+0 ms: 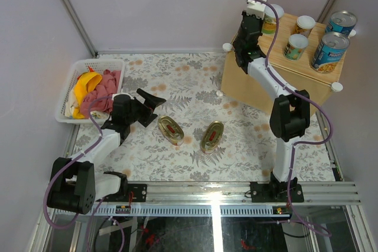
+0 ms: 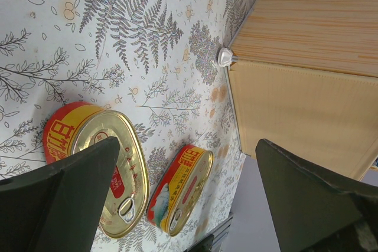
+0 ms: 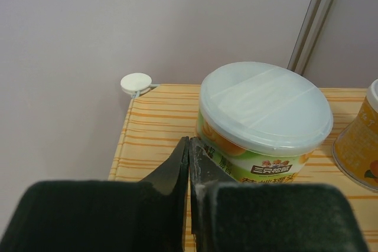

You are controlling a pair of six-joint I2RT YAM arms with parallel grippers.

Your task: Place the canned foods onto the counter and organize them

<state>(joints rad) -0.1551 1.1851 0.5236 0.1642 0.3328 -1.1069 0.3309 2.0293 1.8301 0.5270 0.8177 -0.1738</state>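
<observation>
Because the right gripper [image 3: 189,146] is clenched on nothing just beside the small pale-lidded can [image 3: 263,122] at the counter's [image 3: 153,128] back corner (perhaps touching it; the view is too tight to say), a careless swing could shove that can over the edge. Two blue-labelled cans [image 1: 329,51] and two more small cans [image 1: 295,46] also stand on the counter. Two oval gold tins [image 1: 170,129] lie on the tablecloth [image 1: 177,75] before the left gripper [image 2: 188,146], which is spread wide and empty. The white basket [image 1: 94,63] holds only crumpled cloths [image 1: 94,92], no cans.

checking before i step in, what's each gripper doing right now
left gripper: open, holding nothing.
right gripper: shut, holding nothing, tips beside the pale-lidded can.
</observation>
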